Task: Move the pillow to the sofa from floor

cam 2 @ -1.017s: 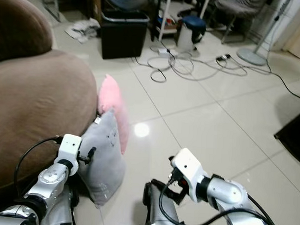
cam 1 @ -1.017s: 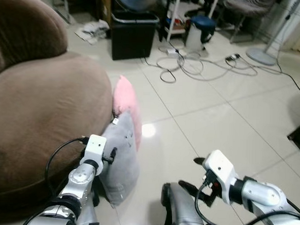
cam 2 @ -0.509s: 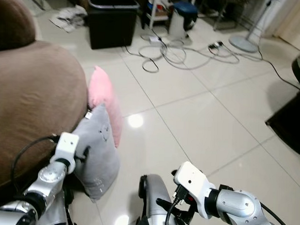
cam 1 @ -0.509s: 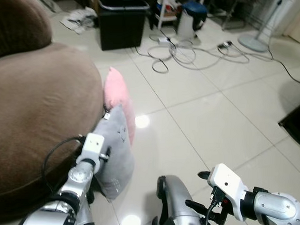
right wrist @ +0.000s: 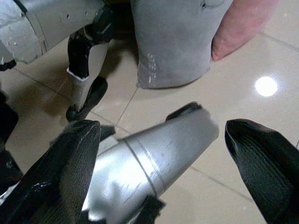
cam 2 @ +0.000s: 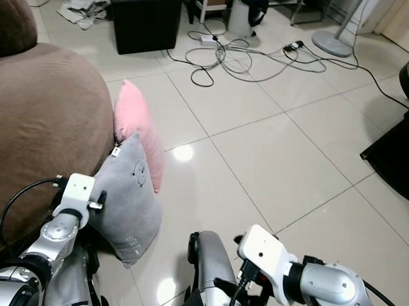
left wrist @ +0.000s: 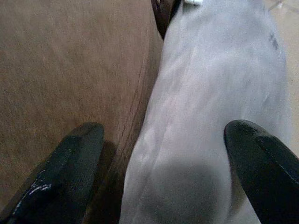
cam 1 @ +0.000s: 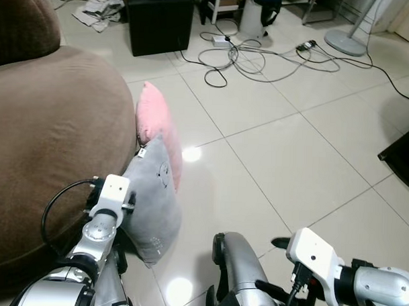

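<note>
Grey pillow (cam 1: pixel 151 205) against sofa (cam 1: pixel 50 141) (upright)

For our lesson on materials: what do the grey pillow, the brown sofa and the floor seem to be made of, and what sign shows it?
Grey pillow: soft, matte plush fabric, probably; it creases and sags.
Brown sofa: matte, velvety upholstery, likely suede-like cloth; no shine.
Floor: glossy cream tiles, perhaps ceramic; grout lines and a bright lamp reflection.
</note>
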### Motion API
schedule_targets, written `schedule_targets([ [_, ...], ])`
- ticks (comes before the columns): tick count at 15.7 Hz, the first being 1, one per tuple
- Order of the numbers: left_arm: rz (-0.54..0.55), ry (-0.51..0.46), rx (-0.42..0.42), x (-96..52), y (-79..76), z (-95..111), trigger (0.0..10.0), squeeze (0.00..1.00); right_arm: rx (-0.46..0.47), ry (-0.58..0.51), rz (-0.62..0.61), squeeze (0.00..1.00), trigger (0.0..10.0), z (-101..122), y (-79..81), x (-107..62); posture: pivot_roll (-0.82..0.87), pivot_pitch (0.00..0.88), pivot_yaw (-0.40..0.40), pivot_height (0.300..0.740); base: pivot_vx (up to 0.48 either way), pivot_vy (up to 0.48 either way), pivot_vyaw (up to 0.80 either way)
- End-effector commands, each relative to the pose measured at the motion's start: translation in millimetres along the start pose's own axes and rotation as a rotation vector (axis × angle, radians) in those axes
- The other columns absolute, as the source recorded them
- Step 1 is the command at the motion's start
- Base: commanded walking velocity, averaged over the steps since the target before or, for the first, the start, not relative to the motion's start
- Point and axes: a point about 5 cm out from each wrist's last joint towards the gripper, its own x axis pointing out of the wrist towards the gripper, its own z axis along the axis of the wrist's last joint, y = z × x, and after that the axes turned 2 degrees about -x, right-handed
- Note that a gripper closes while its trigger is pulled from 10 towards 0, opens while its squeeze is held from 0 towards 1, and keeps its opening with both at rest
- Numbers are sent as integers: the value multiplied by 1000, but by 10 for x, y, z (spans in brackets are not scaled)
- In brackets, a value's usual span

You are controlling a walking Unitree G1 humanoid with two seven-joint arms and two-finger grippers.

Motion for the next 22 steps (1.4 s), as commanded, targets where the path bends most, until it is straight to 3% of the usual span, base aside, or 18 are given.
schedule_targets([
  [1,-29,60,11,-45,-63,-141,10000,1000,-12,2,-12,0,10000,22,-16,-49,-343,167,-147,553,0,0,0],
  [3,-60,85,3,-60,-106,-186,10000,800,-18,2,-6,0,10000,39,-13,-48,-345,165,-146,553,0,0,0],
  [6,-70,118,2,-96,-121,-278,10000,388,-21,3,-4,0,10000,54,22,-63,-354,165,-143,553,0,0,0],
  [7,-72,122,-2,-98,-119,-283,10000,388,-20,4,-2,0,10000,52,37,-68,-355,165,-141,553,0,0,0],
  [8,-81,123,-19,-98,-131,-281,10000,275,-17,4,-2,0,10000,52,39,-68,-355,166,-140,553,0,0,0],
  [9,-84,122,-25,-97,-137,-278,10000,275,-16,4,-3,0,10000,52,39,-69,-355,166,-140,553,0,0,0],
  [10,-96,106,-53,-86,-168,-239,7804,176,-13,4,-4,0,10000,50,40,-69,-354,168,-138,553,0,0,0],
  [11,-113,90,-66,-77,-204,-201,4000,90,-9,3,-6,0,10000,47,41,-67,-352,166,-136,553,0,0,0],
  [12,-118,86,-69,-74,-213,-191,4000,90,-8,3,-7,0,10000,48,42,-66,-352,166,-136,553,0,0,0],
  [13,-125,88,-69,-74,-233,-187,0,12,-7,3,-7,0,10000,48,44,-59,-353,163,-134,553,0,0,0],
  [22,-124,99,-72,-72,-243,-191,0,0,-1,-6,-16,0,10000,62,53,-32,-353,157,-125,553,0,0,0],
])
